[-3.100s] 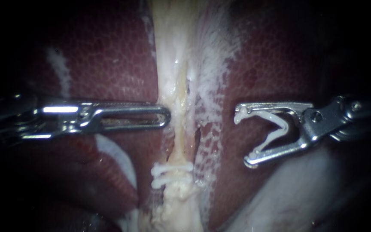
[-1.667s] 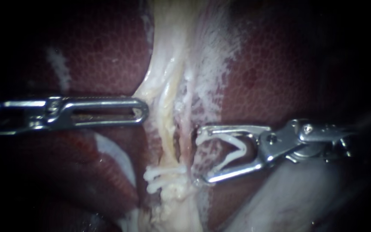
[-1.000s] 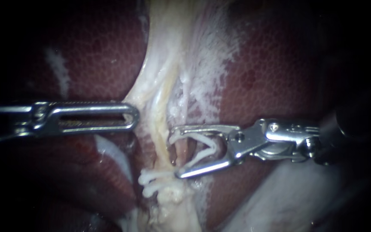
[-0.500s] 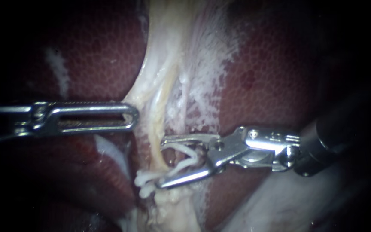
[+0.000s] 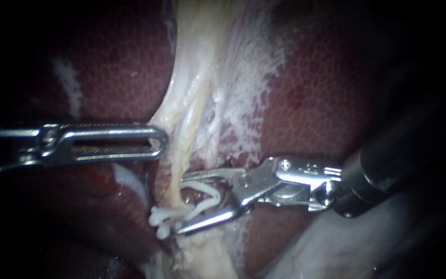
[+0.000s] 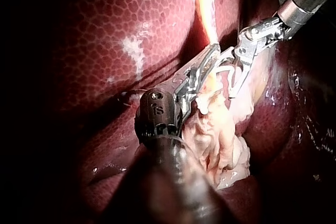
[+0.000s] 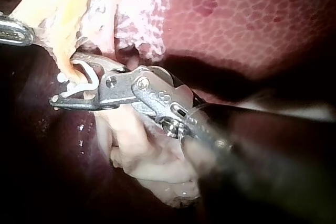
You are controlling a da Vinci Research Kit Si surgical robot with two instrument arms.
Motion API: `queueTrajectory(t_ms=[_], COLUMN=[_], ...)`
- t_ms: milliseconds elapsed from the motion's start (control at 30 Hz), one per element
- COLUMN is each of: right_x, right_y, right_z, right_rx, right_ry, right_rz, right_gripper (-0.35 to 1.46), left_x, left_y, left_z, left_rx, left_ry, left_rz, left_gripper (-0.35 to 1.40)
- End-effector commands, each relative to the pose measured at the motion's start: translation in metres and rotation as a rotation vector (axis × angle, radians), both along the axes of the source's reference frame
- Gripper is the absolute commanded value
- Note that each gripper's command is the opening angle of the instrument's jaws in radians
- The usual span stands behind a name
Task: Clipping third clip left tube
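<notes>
A pale yellow tube (image 5: 178, 166) runs down between the dark red liver lobes (image 5: 326, 77). Two white clips (image 5: 162, 221) sit across its lower part. My right instrument (image 5: 180, 205) stands open with a white clip in its jaws. The jaws lie one on each side of the tube, just above the two clips. The right wrist view shows this instrument (image 7: 65, 80) around the tube (image 7: 67, 51). My left instrument (image 5: 157, 142) is shut on pale tissue beside the tube and holds it pulled to the left. In its own wrist view, the left instrument (image 6: 209, 60) lies close beside the right instrument (image 6: 227, 75).
White frayed tissue (image 5: 249, 88) spreads over the liver to the right of the tube. A lumpy pale mass (image 5: 205, 254) hangs below the clips. Smooth pale tissue (image 5: 336, 248) fills the lower right. The right instrument's dark shaft (image 5: 393, 165) crosses in from the right.
My right instrument has moved left and down, from clear of the tissue to straddling the tube above the two clips. The left instrument drew the tissue leftward, then held still.
</notes>
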State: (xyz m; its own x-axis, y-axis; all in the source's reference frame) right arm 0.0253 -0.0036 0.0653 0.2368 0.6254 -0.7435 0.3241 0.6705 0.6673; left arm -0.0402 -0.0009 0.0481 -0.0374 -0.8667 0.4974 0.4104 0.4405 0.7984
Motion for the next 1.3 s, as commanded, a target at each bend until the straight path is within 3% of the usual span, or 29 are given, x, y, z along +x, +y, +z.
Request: queueTrajectory(t_ms=[33, 267, 633, 967, 1300], right_x=[0.0, 0.0004, 0.0014, 0.0018, 0.0013], right_y=[0.0, 0.0006, 0.0036, 0.004, 0.005], right_z=[-0.0003, -0.0006, 0.0002, 0.0007, 0.0014], right_rx=[0.005, 0.019, 0.027, 0.026, 0.003], right_ry=[0.008, 0.061, 0.044, 0.041, 0.036], right_rz=[-0.004, -0.017, 0.019, 0.024, 0.053], right_gripper=[0.58, 0.55, 0.56, 0.56, 0.56], left_x=[0.0001, 0.0001, 0.0, -0.0001, 0.0003], left_y=[0.0, 0.0001, -0.0002, -0.0003, -0.0003], left_z=[0.0002, 0.0005, 0.0, 0.0, -0.0002], left_rx=[0.001, 0.0, 0.0, -0.001, 0.0], left_ry=[-0.001, -0.001, 0.001, 0.001, 0.0], left_rz=[0.001, 0.001, 0.0, 0.0, 0.001], left_gripper=[-0.35, -0.35, -0.35, -0.35, -0.35])
